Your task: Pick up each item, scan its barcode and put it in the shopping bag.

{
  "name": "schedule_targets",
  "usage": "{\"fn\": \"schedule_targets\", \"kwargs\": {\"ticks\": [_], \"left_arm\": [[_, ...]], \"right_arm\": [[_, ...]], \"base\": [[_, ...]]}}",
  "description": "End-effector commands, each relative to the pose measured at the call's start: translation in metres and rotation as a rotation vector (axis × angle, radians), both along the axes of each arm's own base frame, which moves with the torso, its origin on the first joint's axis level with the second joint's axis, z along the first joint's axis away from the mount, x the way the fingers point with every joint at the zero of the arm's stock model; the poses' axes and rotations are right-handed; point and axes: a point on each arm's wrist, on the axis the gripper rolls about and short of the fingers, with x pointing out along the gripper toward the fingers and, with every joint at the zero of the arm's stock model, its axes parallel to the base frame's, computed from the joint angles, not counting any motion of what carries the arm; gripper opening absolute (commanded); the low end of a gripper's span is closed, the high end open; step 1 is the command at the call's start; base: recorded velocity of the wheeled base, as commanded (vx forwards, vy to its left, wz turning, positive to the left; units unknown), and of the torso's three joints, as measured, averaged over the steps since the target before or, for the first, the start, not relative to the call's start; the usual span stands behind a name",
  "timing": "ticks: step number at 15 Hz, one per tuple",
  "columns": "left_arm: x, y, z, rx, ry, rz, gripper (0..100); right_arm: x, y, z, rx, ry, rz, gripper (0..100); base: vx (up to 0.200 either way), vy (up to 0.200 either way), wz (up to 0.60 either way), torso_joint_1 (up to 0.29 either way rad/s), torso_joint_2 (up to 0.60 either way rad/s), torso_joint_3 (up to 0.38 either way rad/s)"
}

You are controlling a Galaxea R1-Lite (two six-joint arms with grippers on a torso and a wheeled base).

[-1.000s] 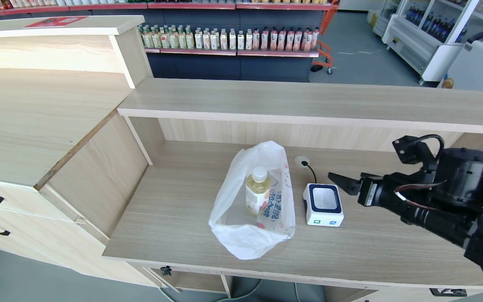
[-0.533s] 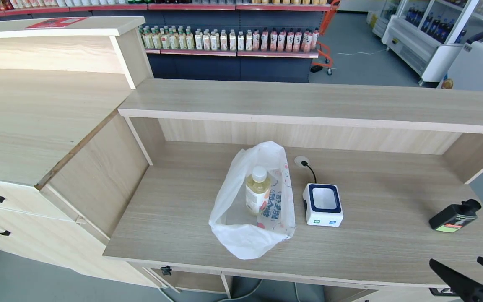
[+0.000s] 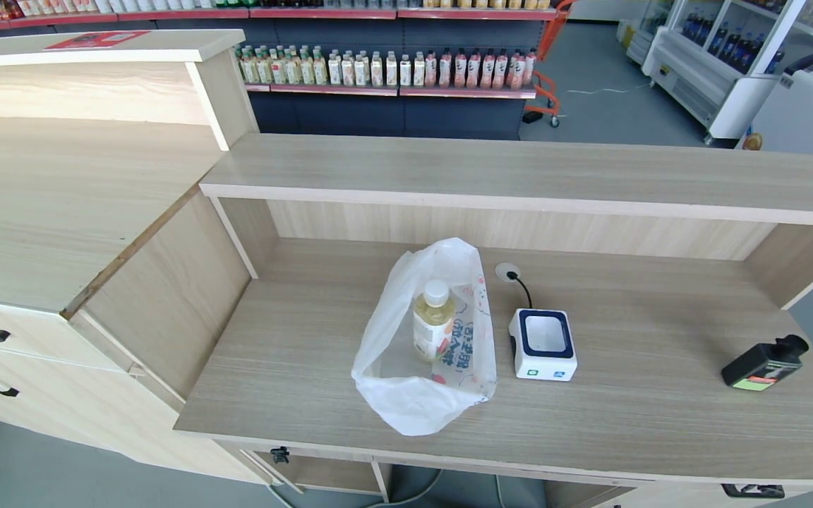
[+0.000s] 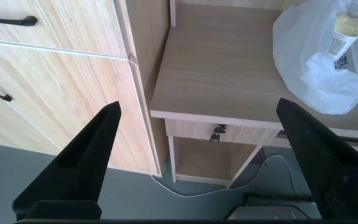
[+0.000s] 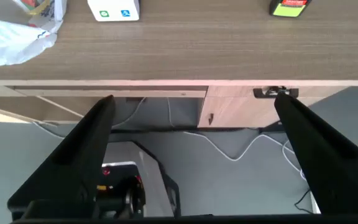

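Observation:
A white plastic shopping bag lies open on the counter, with a pale yellow drink bottle standing in it. To the right of the bag sits a white and blue barcode scanner. A small black bottle with a green and red label stands upright at the counter's right end. My left gripper hangs open and empty in front of the counter's left end, the bag beyond it. My right gripper is open and empty in front of the counter, with the scanner and black bottle beyond.
A raised wooden ledge runs along the back of the counter. A taller cabinet with drawers stands at the left. A cable runs from the scanner to a hole behind it. Store shelves and coolers fill the background.
My right arm has pulled back from above the counter beside the scanner, moved past the front edge and left the head view. The black bottle that it hid now shows.

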Motion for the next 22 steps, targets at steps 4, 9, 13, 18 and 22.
{"fn": "schedule_targets", "kwargs": {"ticks": [4,9,13,18,22], "left_arm": [[0.0,0.0,0.0,0.006,0.0,0.002,100],[0.0,0.0,0.0,0.006,0.0,0.002,100],[0.0,0.0,0.0,0.006,0.0,0.002,100],[0.0,0.0,0.0,0.006,0.0,0.002,100],[0.0,0.0,0.0,0.005,0.0,0.002,100]], "right_arm": [[-0.0042,-0.0009,-0.0056,0.003,-0.044,-0.037,100],[-0.0042,-0.001,-0.0056,0.001,-0.044,-0.039,100],[-0.0042,-0.0009,-0.0056,0.002,-0.044,-0.037,100],[-0.0042,-0.0009,-0.0056,0.002,-0.044,-0.037,100],[-0.0042,-0.0009,-0.0056,0.003,-0.044,-0.034,100]], "base": [[0.0,-0.15,0.0,0.004,0.0,0.003],[0.0,-0.2,0.0,0.007,0.0,0.002],[0.0,-0.2,0.0,0.002,0.0,0.002],[0.0,-0.2,0.0,0.004,0.0,0.004],[0.0,-0.2,0.0,0.002,0.0,0.004]]}}
